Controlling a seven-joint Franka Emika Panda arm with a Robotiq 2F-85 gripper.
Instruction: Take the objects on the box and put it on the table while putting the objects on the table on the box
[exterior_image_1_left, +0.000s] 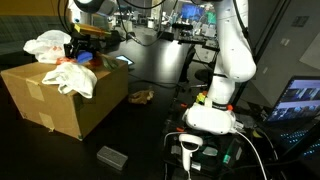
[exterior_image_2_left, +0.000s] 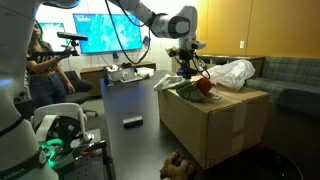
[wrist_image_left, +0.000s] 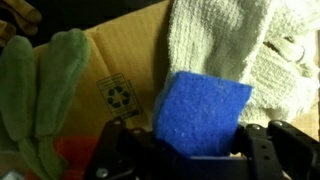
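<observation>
- box (exterior_image_1_left: 55, 100) fills the lower left in an exterior view, standing on the dark table (exterior_image_1_left: 165, 125)
- claw (wrist_image_left: 198, 150) enters at the bottom of the wrist view, low over the box top
- blue sponge (wrist_image_left: 205, 110) sits between its fingers (wrist_image_left: 125, 152)
- can't tell if the fingers pinch the sponge or stand just clear of it
- wrist view: green cloth (wrist_image_left: 45, 85) at left, white towel (wrist_image_left: 225, 45) upper right, both lying on the cardboard
- on the table: grey block (exterior_image_1_left: 112, 156) bottom centre, brown lump (exterior_image_1_left: 140, 96) just right of the box
</observation>
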